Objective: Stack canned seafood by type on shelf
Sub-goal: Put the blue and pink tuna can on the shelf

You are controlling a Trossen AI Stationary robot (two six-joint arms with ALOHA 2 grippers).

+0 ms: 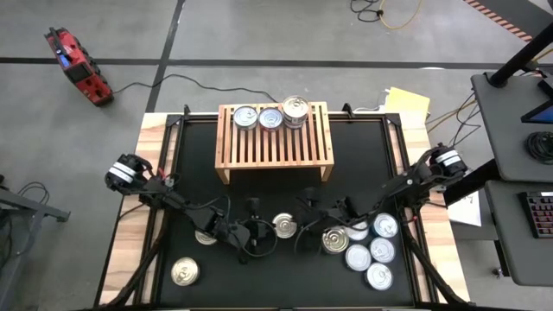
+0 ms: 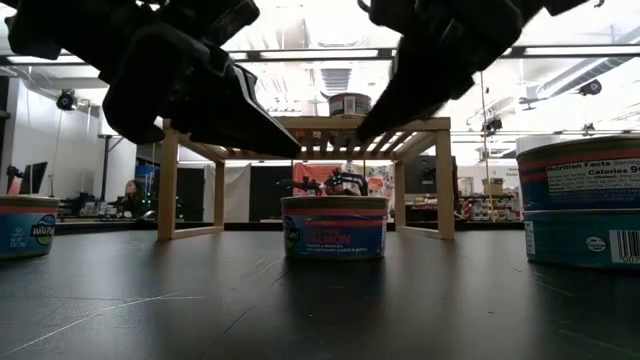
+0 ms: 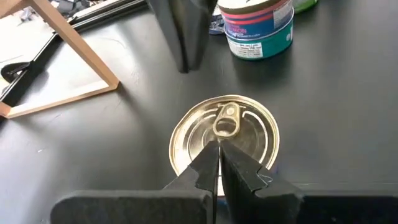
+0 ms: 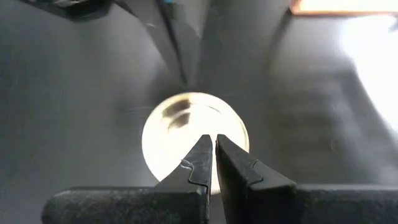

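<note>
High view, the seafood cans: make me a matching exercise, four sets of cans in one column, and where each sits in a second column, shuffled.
Cans
1. row of three cans
2. gold-lidded can
3. lone can
4. largest group of cans

Places
A. near-left corner, by itself
B. near side, on the right
C. on top of the shelf, along its back edge
D. centre, in front of the shelf

Pairs: 1-C, 2-D, 3-A, 4-B
</note>
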